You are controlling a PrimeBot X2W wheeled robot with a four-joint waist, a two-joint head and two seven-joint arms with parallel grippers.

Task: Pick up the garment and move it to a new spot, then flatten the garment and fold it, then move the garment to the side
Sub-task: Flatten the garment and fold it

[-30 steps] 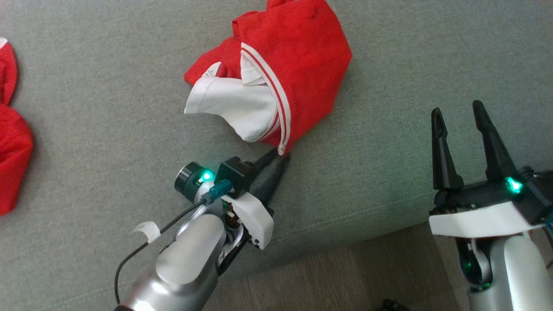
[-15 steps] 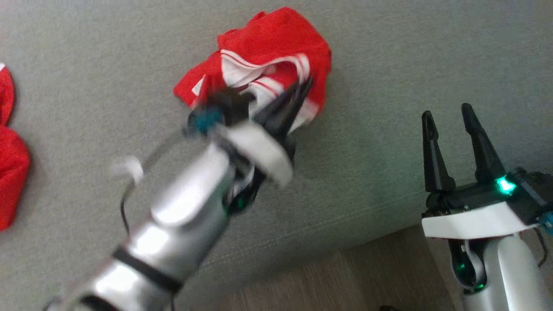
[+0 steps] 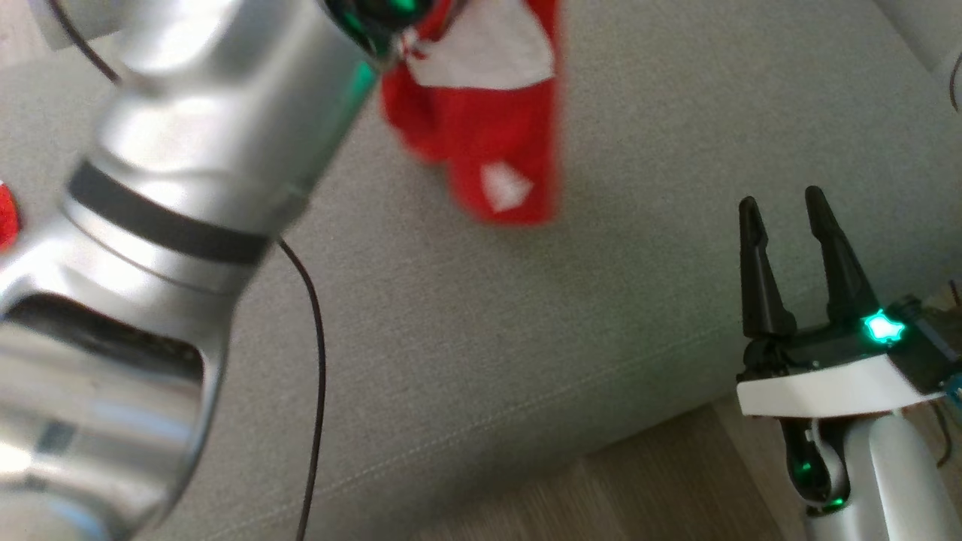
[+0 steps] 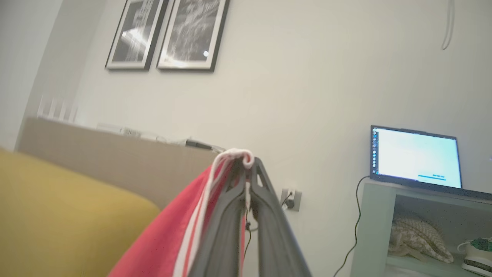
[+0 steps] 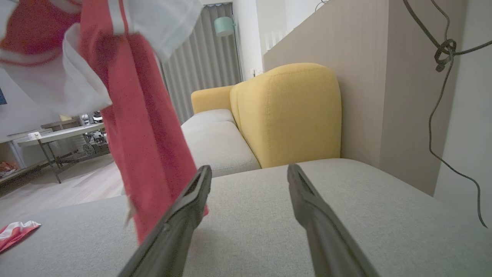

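One second has taken the red garment (image 3: 488,158) from a heap on the grey sofa (image 3: 526,353) to hanging in the air over the cushion. The left gripper (image 4: 248,169), raised high, is clenched on its white-striped edge. The right gripper (image 3: 780,199) waits spread and empty near the sofa's front. Pickup looks done; carrying it to a new spot comes next.

The grey fabric sofa seat (image 3: 466,361) spreads wide, with a stitched seam running close to its front edge and wood floor (image 3: 601,496) below it. A red-and-white cloth (image 5: 15,231) lies flat on the seat, at the right wrist view's lower left
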